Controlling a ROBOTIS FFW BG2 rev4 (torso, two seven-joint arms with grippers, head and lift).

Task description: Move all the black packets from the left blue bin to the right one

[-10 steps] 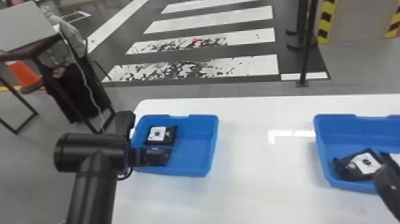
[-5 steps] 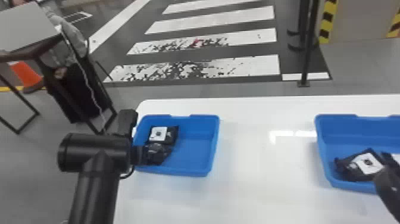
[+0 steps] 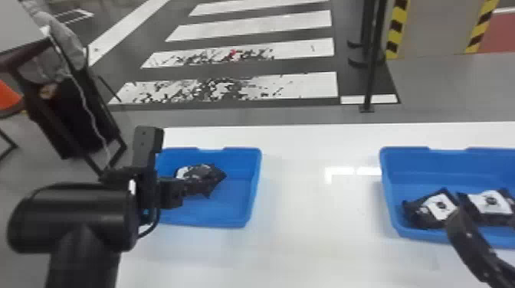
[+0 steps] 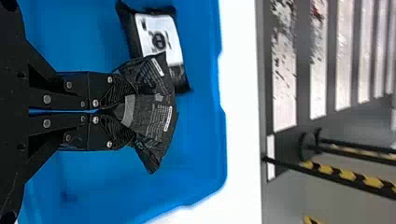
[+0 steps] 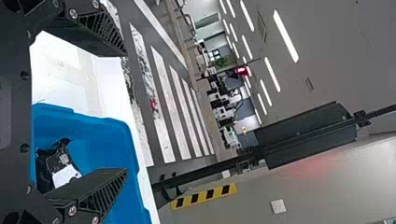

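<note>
The left gripper (image 3: 181,190) grasps a black packet (image 4: 156,112) inside the left blue bin (image 3: 230,210), toward its left edge, long axis crosswise to the fingertips; the right gripper (image 3: 461,226) gapes at the right bin's (image 3: 392,199) near edge.

Crosswalk stripes (image 3: 268,25) and ceiling lights (image 5: 286,36) mark an indoor hall.

Striped crosswalk (image 3: 291,86) beyond white table (image 3: 314,229).

**2 Bins on 1 White Surface (image 3: 314,229)**

We see the left blue bin (image 3: 233,199) and right blue bin (image 3: 440,164) upright on the surface, well apart, white top between them. We spot a bright reflection (image 3: 341,171) just beside the right one.
</note>
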